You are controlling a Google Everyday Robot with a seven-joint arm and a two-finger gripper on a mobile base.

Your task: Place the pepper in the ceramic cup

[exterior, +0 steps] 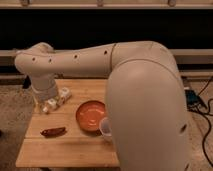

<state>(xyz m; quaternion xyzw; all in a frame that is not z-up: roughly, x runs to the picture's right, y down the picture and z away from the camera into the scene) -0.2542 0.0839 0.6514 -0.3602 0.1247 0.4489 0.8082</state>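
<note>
The dark red-brown pepper (53, 132) lies on the wooden table (70, 150) at the front left. The small white ceramic cup (105, 127) stands just right of the orange bowl's front rim, partly hidden behind my big arm link. My gripper (53, 103) hangs from the wrist at the left of the table, above and a little behind the pepper, apart from it. Nothing shows in the gripper.
A wide orange bowl (91, 115) sits mid-table between the pepper and the cup. My bulky arm (145, 110) covers the table's right side. Cables and a blue object (192, 98) lie on the floor at the right. A dark wall runs behind.
</note>
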